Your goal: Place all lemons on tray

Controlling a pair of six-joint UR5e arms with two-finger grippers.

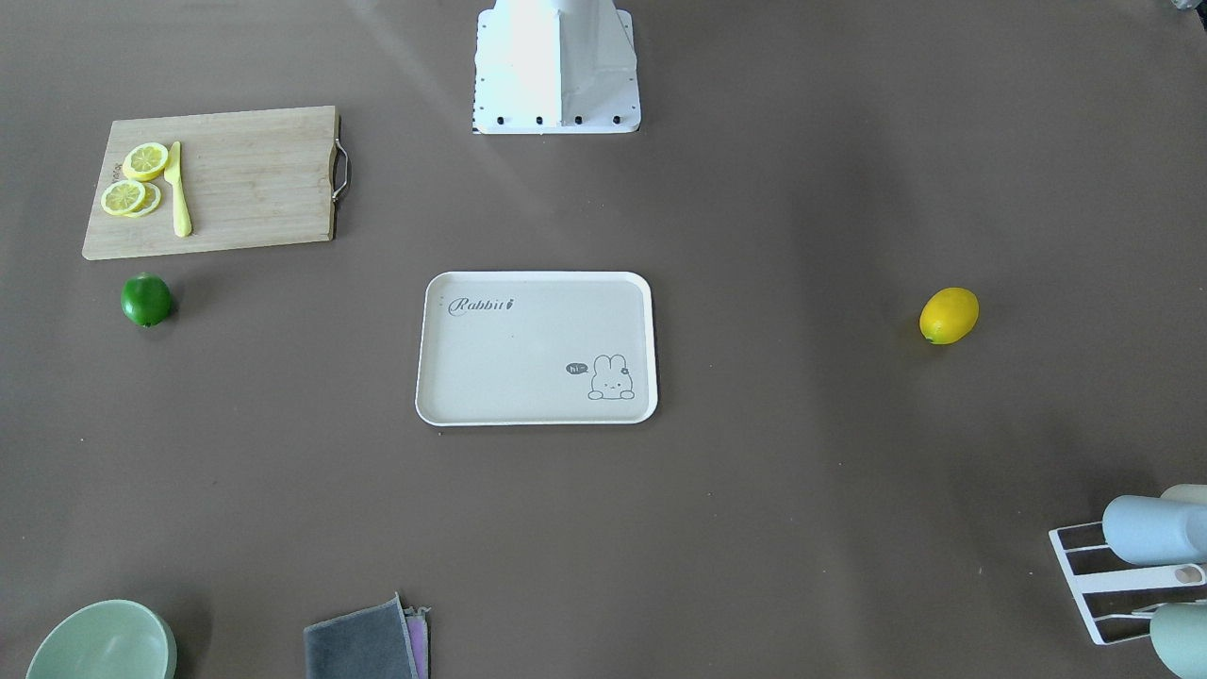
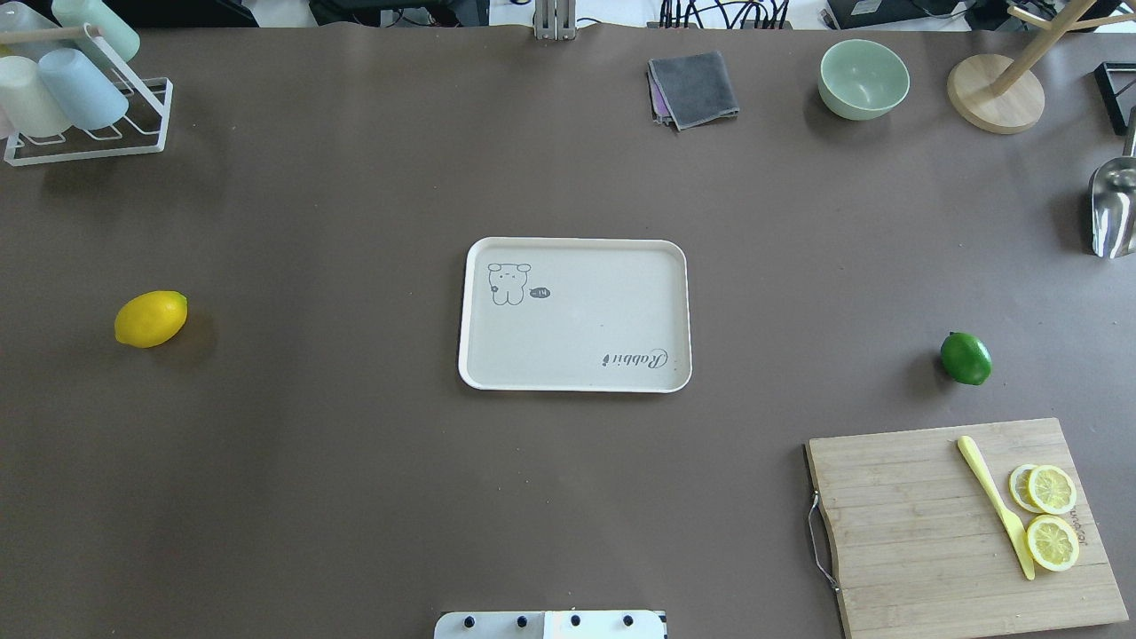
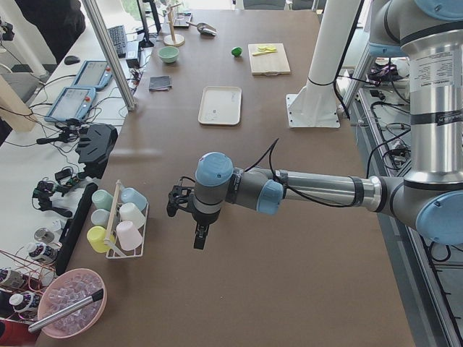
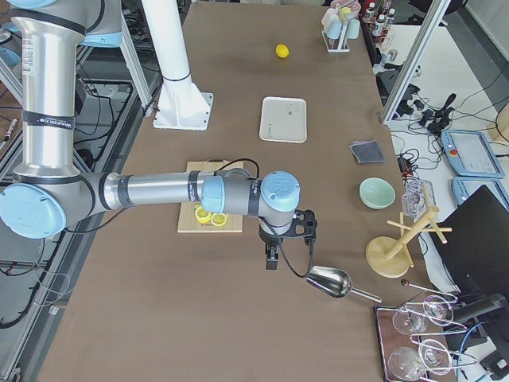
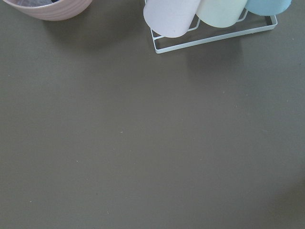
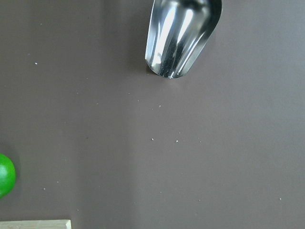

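Observation:
The yellow lemon [image 2: 151, 319] lies on the brown table far to the left of the tray [image 2: 577, 319]; it also shows in the front view [image 1: 949, 315]. The green lemon [image 2: 966, 358] lies to the right of the tray, just beyond the cutting board, and at the left edge of the right wrist view [image 6: 5, 175]. The cream tray [image 1: 528, 358] holds nothing. My left gripper [image 3: 199, 238] hangs over the table's left end by the cup rack. My right gripper [image 4: 271, 259] hangs over the right end near the scoop. I cannot tell whether either is open or shut.
A wooden cutting board [image 2: 923, 532] with lemon slices [image 2: 1052, 515] and a yellow knife [image 2: 994, 506] sits front right. A metal scoop [image 2: 1114, 209], a wooden stand [image 2: 994, 93], a green bowl [image 2: 863, 78] and a grey cloth [image 2: 694, 89] stand at the back. A cup rack [image 2: 80, 98] is back left.

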